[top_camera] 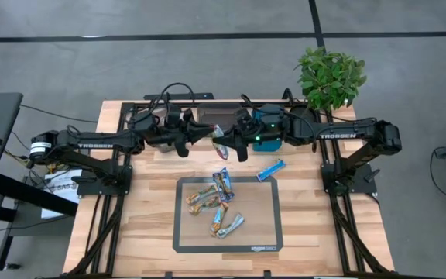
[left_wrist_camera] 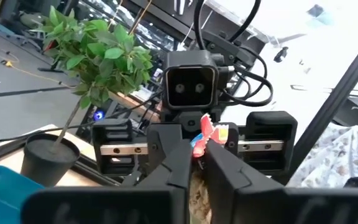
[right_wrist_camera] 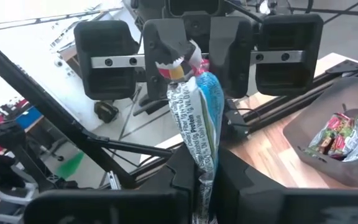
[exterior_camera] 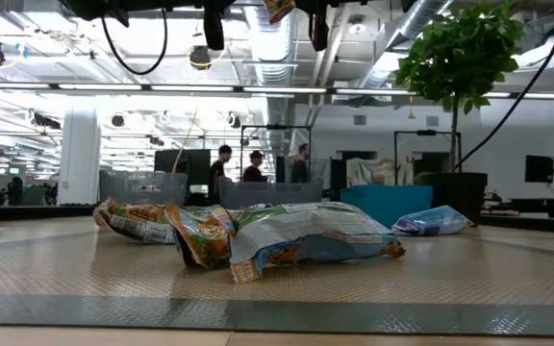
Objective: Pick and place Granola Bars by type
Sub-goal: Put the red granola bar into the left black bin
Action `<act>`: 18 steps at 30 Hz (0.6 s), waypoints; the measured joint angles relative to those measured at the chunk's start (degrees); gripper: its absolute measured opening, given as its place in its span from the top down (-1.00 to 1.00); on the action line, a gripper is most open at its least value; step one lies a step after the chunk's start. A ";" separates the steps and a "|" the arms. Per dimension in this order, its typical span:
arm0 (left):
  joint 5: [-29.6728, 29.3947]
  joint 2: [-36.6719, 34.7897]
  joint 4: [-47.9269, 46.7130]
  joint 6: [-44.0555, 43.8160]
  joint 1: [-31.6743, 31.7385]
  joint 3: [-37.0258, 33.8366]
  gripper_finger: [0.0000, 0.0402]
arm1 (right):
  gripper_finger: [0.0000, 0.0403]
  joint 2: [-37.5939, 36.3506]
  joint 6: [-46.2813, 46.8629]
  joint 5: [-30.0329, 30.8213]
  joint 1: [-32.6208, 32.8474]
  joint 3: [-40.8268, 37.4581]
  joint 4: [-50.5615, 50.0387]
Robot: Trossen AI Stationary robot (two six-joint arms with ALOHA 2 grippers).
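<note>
I am holding one multicoloured bar (right_wrist_camera: pixel 199 134) between both grippers above the table, left gripper (right_wrist_camera: pixel 176 59) clamping an end and right gripper (left_wrist_camera: pixel 204 140) clamping nearer the middle, probably for handover toward the grey bin (right_wrist_camera: pixel 347 171).

From my station I see a wooden table (top_camera: pixel 153 225) with a dark-framed mat (top_camera: pixel 254 209) lying near its middle. A potted plant (top_camera: pixel 330 77) stands at the far right corner. At the far edge sit a grey bin (top_camera: pixel 211 118) and a blue bin (top_camera: pixel 268 118). Three people (exterior_camera: pixel 253 165) stand far off in the room.
</note>
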 joint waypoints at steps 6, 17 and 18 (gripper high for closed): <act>0.01 0.00 0.05 -0.03 0.13 0.00 0.96 | 0.88 0.00 -0.15 0.19 -0.02 0.00 0.02; 0.03 -0.03 -1.02 0.02 0.39 0.00 1.00 | 0.59 0.00 -4.67 5.11 -0.26 0.00 -1.33; 0.01 -0.05 -1.61 0.02 0.49 0.00 1.00 | 0.54 0.00 -5.13 5.41 -0.26 0.00 -1.63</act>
